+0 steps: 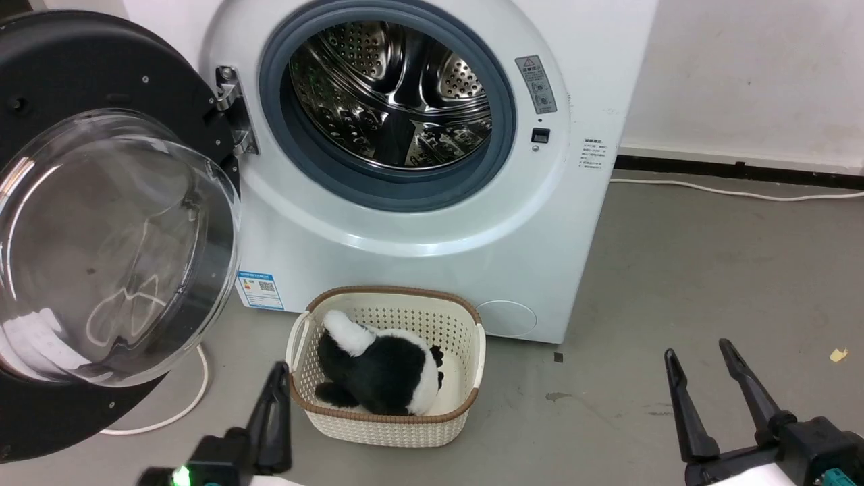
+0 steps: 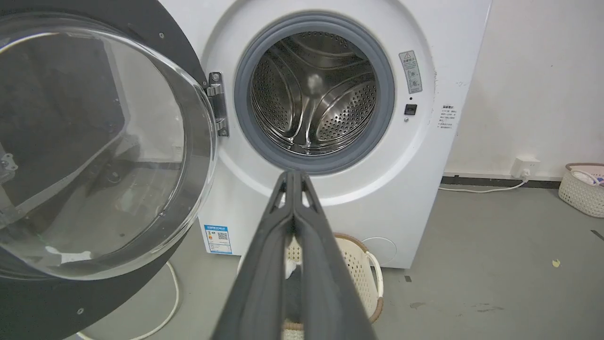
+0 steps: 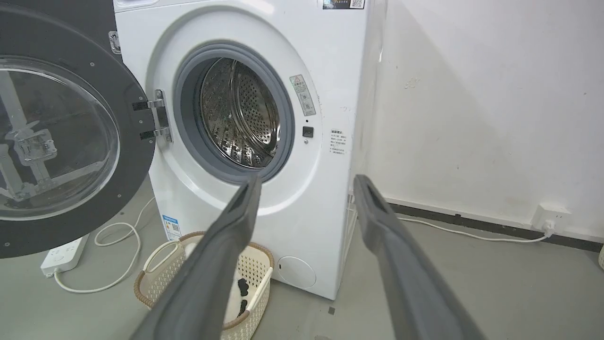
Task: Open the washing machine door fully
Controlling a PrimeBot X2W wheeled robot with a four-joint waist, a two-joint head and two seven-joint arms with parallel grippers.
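Far left, the washing machine door (image 1: 101, 202) hangs swung wide open, its black inner face and bulging clear glass bowl turned toward the robot. A white cable (image 1: 196, 398) loops on the floor (image 1: 675, 283) below the door's lower edge. The door is carried by a metal hinge (image 1: 233, 111) on the left rim of the front panel. Low in the head view, just left of the basket, the left gripper (image 1: 278, 370) points up with its two dark fingers pressed flat together, holding nothing and well apart from the door. A small blue label (image 1: 260, 290) sits on the lower left corner of the washing machine (image 1: 405, 229). The grey rubber gasket (image 1: 503, 135) rings the perforated steel drum (image 1: 391, 94), which stands uncovered. On the floor in front of the machine is a cream basket (image 1: 391, 432) with a brown rim, and a black and white plush toy (image 1: 385, 371) lies in it. A round cap (image 1: 506, 318) sits at the machine's lower right. Further right, the right gripper (image 1: 697, 349) hovers over bare floor with its fingers spread wide and empty. A white cord (image 1: 736, 192) runs along the floor by the wall at the far right
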